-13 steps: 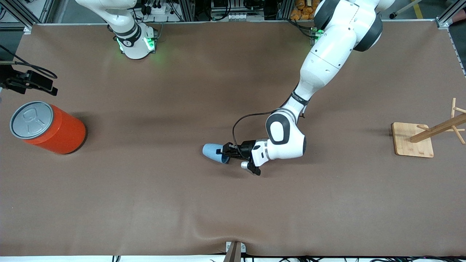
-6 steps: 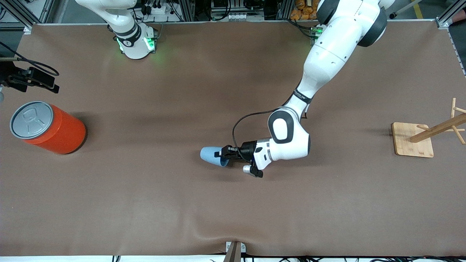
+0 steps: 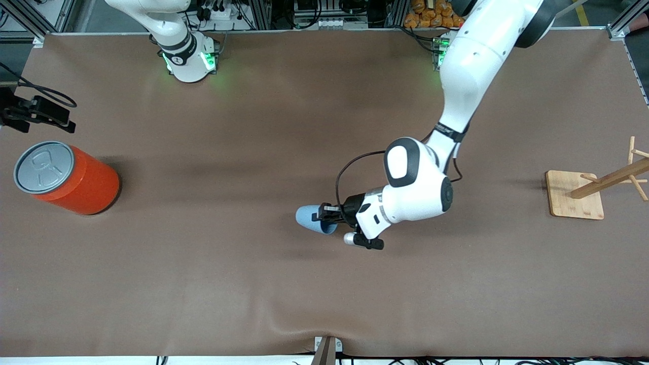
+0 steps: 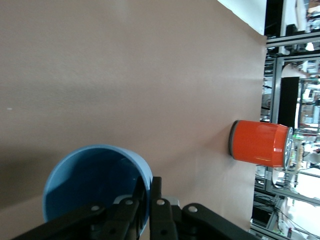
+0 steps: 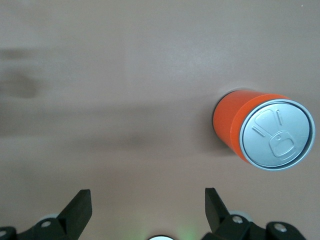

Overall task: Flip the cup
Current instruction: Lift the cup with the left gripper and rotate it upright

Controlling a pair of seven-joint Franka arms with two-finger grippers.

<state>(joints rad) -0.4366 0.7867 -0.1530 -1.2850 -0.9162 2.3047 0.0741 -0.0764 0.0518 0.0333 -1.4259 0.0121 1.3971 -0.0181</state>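
Observation:
The light-blue cup is held on its side a little above the middle of the table, its mouth toward the left arm. My left gripper is shut on the cup's rim, one finger inside and one outside. In the left wrist view the cup shows its darker blue inside, and the left gripper pinches its wall. My right gripper is open and empty, waiting high over the table near the orange can; it shows at the front view's edge.
The orange can with a grey pull-tab lid stands at the right arm's end of the table, also in the left wrist view. A wooden rack on a square base stands at the left arm's end.
My left gripper has lifted the cup and carried it a little toward the left arm's end of the table. The right gripper has barely shifted.

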